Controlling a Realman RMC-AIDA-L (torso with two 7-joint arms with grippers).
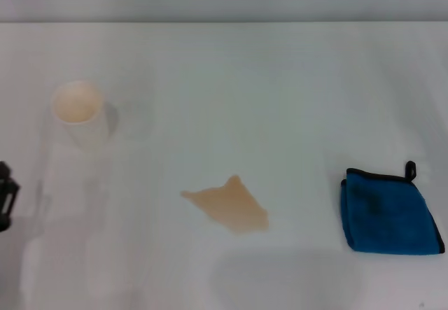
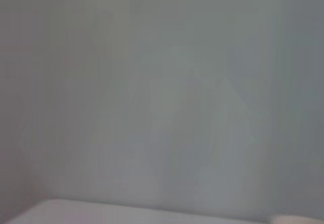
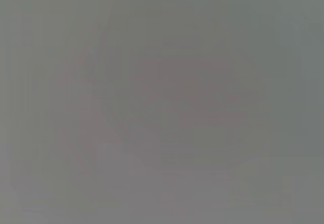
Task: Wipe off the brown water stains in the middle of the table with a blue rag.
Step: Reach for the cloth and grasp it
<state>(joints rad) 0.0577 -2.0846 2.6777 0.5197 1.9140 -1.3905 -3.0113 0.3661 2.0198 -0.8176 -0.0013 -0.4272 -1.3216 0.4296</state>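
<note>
The table [image 1: 231, 65] is white and bare apart from 3 things. The brown water stains [image 1: 229, 205] sit near the middle toward the front edge, 1 thin tan patch with a pointed outline, untouched and not smeared. The blue rag [image 1: 389, 212] lies folded flat on the robot's right side, well apart from the patch, its black loop at the far corner; nothing holds it. My reading: it was laid out within the right arm's reach so that arm can pick it up and sweep inward. A whitish cup [image 1: 80, 114] stands upright on the far left, clear of the likely wiping path. The left gripper [image 1: 5, 196] shows only as a dark sliver at the left edge, parked low; whether spread or pressed together, cannot tell. The right gripper is not visible in any view. Both wrist views show only blank surface. Task judged not begun; the 1st step would be grasping the rag.
</note>
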